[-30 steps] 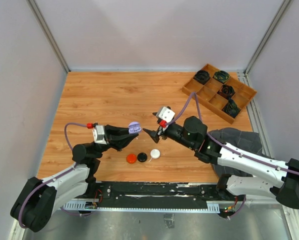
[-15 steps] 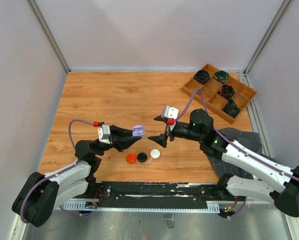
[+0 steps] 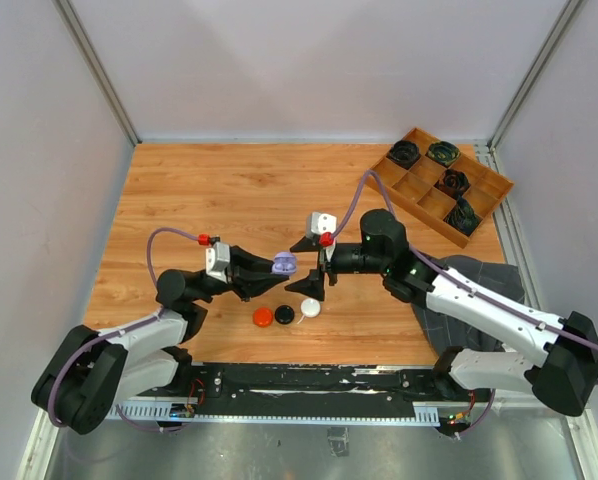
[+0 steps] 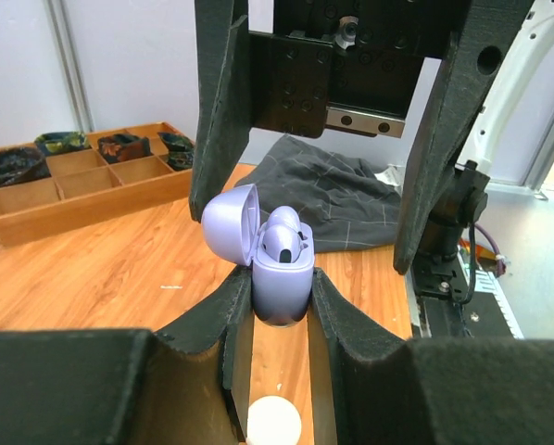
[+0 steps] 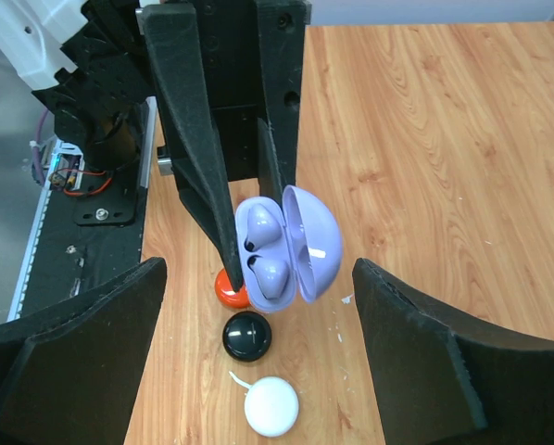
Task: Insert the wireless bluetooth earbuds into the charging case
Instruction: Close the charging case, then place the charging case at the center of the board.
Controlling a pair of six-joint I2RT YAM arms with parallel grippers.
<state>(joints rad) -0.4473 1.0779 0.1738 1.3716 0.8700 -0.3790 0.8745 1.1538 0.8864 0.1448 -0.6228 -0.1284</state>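
1. Case first: the pale purple charging case [image 5: 309, 243] is pinched between the two fingers of the left gripper [image 4: 279, 280]. It's held up off the table [image 3: 199, 200] with the lid flipped open.
2. Inside it are the earbuds [image 5: 266, 274], two pale purple ones, each sitting in its own well. From the left wrist view only one of them shows, poking up past the rim.
3. The left gripper is narrow, clamped on the lower body of the case with one finger on each side.
4. The right gripper [image 3: 310, 265] is spread wide and holding nothing. In its own wrist view the fingers stand either side of the case, well clear of it. From the top, the tips are just beside the open case and facing it.
5. On the table near the case are three small round discs in a short row: a red-orange puck [image 3: 263, 317], a black puck [image 3: 284, 314] and a white puck [image 3: 309, 308]. Red and black look very close, but I can't tell if they touch.
6. In the far right corner is a wooden tray [image 3: 420, 196] split into compartments. Four of those each hold one black coiled bundle [image 3: 452, 182].
7. A grey cloth [image 3: 469, 275] lies crumpled on the right side, partly under the right arm, between the tray and the near edge.
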